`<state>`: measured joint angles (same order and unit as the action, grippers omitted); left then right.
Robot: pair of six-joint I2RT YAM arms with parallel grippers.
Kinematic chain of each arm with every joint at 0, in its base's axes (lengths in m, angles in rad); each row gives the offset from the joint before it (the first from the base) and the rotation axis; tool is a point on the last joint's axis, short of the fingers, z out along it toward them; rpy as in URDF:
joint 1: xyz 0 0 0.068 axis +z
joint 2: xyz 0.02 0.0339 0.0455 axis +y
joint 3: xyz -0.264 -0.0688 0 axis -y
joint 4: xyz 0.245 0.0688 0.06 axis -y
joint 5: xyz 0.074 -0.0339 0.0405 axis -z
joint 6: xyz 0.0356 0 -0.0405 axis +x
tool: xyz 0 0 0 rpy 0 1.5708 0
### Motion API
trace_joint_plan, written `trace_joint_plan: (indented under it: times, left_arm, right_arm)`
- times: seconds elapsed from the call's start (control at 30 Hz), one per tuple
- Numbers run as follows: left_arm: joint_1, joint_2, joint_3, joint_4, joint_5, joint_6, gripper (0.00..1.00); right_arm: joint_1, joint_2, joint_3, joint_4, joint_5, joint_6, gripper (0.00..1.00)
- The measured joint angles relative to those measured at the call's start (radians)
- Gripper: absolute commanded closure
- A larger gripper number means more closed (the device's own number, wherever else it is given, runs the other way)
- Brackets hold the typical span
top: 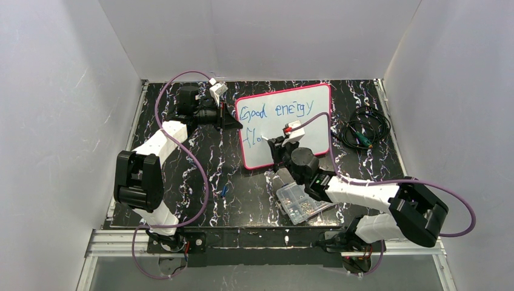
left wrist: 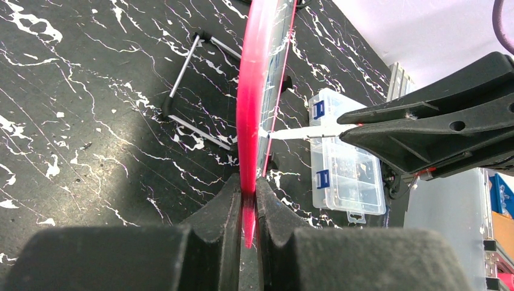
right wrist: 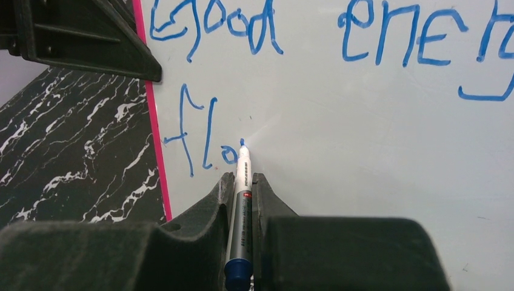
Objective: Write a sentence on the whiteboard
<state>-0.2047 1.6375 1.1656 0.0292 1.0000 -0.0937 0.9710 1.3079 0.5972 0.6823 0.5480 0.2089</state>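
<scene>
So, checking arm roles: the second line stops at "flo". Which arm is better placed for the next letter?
Right: the right gripper holds the marker, tip at the whiteboard where the sentence stops. The left gripper is clamped on the board's frame, steadying it.

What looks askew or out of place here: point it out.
The whiteboard sits skewed to the edges of the table, pinched at its left edge by the left gripper. A small blue piece, perhaps a cap, lies loose on the table. Cables lie tangled at the far right.
</scene>
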Motion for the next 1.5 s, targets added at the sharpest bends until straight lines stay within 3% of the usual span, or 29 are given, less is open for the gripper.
trace_joint_plan:
  times: [1.5]
  left_arm:
    - [0.0, -0.002, 0.0, 0.0, -0.002, 0.0, 1.0]
  right_arm:
    - [0.0, -0.034, -0.043, -0.038, 0.025, 0.027, 0.99]
